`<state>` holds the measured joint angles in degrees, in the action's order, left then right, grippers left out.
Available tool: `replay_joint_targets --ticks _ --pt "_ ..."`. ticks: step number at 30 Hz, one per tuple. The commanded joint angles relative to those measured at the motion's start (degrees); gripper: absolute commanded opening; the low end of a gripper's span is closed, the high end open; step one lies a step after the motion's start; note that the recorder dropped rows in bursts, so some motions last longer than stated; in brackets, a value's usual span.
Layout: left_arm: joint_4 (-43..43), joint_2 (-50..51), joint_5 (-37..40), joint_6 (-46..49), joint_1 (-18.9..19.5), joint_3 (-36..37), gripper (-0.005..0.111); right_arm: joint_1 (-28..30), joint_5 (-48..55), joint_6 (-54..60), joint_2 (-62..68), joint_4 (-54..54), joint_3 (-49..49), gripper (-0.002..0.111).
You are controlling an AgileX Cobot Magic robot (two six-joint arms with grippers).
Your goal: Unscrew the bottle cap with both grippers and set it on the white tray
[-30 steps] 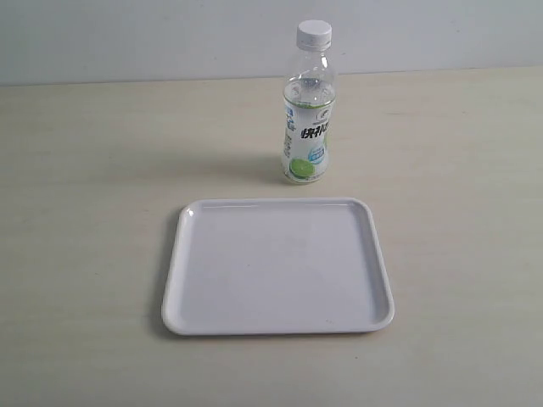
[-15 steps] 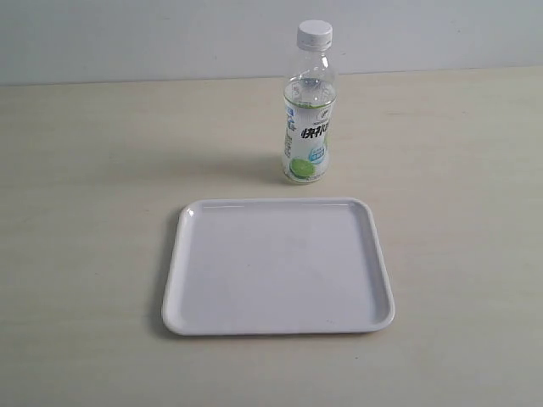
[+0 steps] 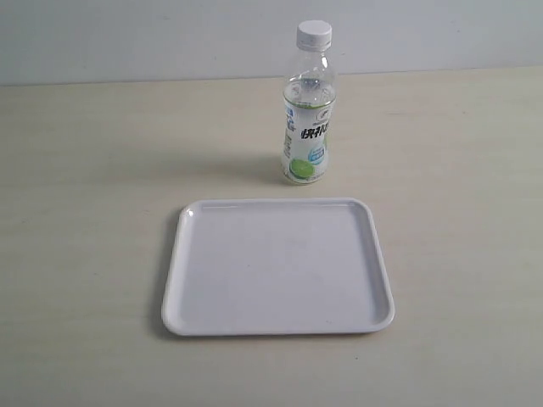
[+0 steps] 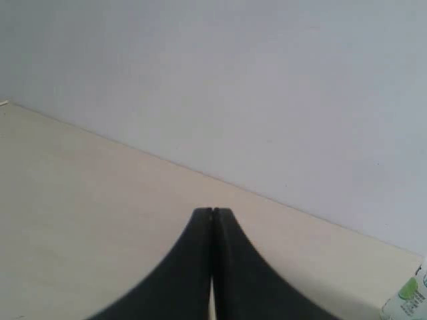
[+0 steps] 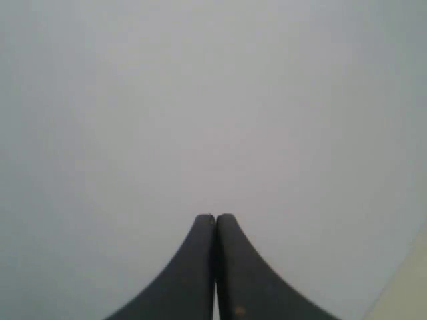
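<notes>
Right now I see the bottle standing upright on the table, just behind the far rim of the white tray and apart from it. The bottle cap sits on its neck. My left gripper is clenched on nothing, its dark tips pressed together above the tabletop. The right gripper is likewise clenched empty, facing a pale wall.

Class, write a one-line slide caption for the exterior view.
The bottle, bottle cap on, stands upright on the table beyond the white tray, not touching it.
</notes>
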<state>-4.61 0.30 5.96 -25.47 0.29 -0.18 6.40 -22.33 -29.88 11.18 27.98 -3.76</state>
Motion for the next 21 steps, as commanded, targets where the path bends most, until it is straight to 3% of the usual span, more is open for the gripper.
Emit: replay_joint_targets --ticks 1,8,13,16,21 --pt "0.3 -0.3 -0.1 0.2 -0.3 0.2 0.0 0.2 -6.4 15.4 8.2 4.9 -5.5 0.0" --pt "0.3 -0.3 -0.1 0.2 -0.3 0.2 0.0 0.2 6.4 51.7 30.4 -7.3 -26.8 0.0" --pt "0.3 -0.3 -0.1 0.2 -0.3 0.2 0.0 3.7 19.4 85.9 46.4 15.7 -39.4 0.0" --pt "0.3 -0.3 -0.1 0.2 -0.3 0.2 0.0 6.2 19.5 92.5 54.9 23.2 -42.9 0.0" --pt "0.3 -0.3 -0.1 0.2 -0.3 0.2 0.0 9.7 19.3 93.4 64.0 23.4 -44.8 0.0"
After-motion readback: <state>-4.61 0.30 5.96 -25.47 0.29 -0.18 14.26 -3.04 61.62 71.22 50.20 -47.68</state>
